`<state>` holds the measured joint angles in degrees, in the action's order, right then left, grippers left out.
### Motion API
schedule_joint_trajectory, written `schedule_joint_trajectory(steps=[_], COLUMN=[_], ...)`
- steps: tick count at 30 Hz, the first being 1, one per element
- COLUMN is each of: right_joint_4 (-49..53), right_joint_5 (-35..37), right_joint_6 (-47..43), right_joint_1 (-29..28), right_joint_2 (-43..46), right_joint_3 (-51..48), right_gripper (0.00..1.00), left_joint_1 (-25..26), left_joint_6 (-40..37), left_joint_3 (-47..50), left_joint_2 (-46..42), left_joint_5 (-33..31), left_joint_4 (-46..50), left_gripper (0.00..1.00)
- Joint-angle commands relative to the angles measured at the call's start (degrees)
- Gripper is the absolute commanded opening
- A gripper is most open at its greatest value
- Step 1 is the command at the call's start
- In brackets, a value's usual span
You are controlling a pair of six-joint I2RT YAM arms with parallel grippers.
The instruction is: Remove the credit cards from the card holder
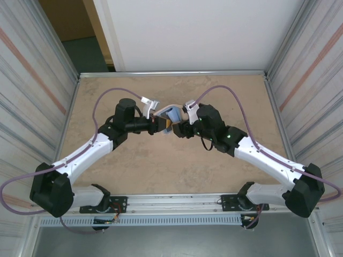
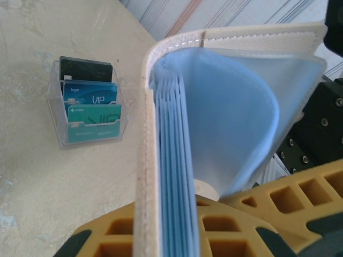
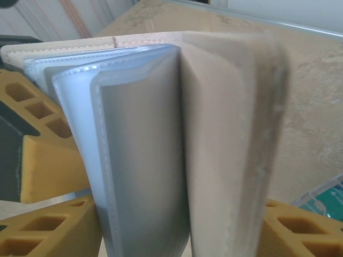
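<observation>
**Holder gripped in mid-air, cards seen in stand**

The holder (image 2: 230, 118) is seen closest in the left wrist view. It is stood on end and spread open, with the tan cover at 9 o'clock and a pale blue flap bowed out toward 3 o'clock. A stack of pale blue sleeves (image 2: 174, 176) is packed edge-on along the spine. In the right wrist view the holder (image 3: 225, 134) is shown from the other side, with clear sleeves at 9 o'clock and the tan cover at 3 o'clock.

The left gripper (image 2: 182, 225) is clamped on the holder's lower edge, at 6 o'clock. The right gripper (image 3: 177, 235) is placed with one yellow finger (image 3: 48, 230) on each side of the holder. It is not yet pressed on the holder.

In the top view the holder (image 1: 170, 115) is held above the middle of the table (image 1: 161, 171). It is met by the left gripper (image 1: 159, 124) from 9 o'clock and by the right gripper (image 1: 179, 127) from 3 o'clock.

The cards (image 2: 91, 115) are found well apart from the holder, at 10 o'clock in the left wrist view. They are stood upright in a clear stand (image 2: 55, 101) on the table (image 2: 43, 182), with black at the back, blue in the middle and teal in front.
</observation>
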<state>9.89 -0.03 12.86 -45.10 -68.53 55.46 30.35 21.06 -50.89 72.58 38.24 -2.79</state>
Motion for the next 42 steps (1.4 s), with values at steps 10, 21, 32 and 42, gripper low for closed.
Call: schedule_joint_trajectory(steps=[10,21,32,42], right_joint_4=[-4.8,-15.0,-23.2,-27.8], right_joint_5=[-7.8,-25.4,-38.5,-42.7], right_joint_6=[4.3,12.7,17.0,23.7], right_joint_1=[5.6,14.7,17.5,18.9], right_joint_2=[3.8,4.0,3.4,2.0], right_joint_3=[-2.9,-8.8,-10.7,-11.3], right_gripper=[0.62,0.52,0.23,0.0], left_joint_1=[-2.0,-2.5,-3.5,-5.4], left_joint_6=[-2.2,-4.1,-4.3,-3.0], left_joint_3=[-2.1,-4.0,-4.0,-1.9], left_joint_2=[-2.9,-2.6,-1.3,-1.7], left_joint_5=[4.6,6.7,9.8,10.6], left_joint_4=[2.9,6.9,6.1,3.3], left_gripper=[0.0,0.0,0.0,0.16])
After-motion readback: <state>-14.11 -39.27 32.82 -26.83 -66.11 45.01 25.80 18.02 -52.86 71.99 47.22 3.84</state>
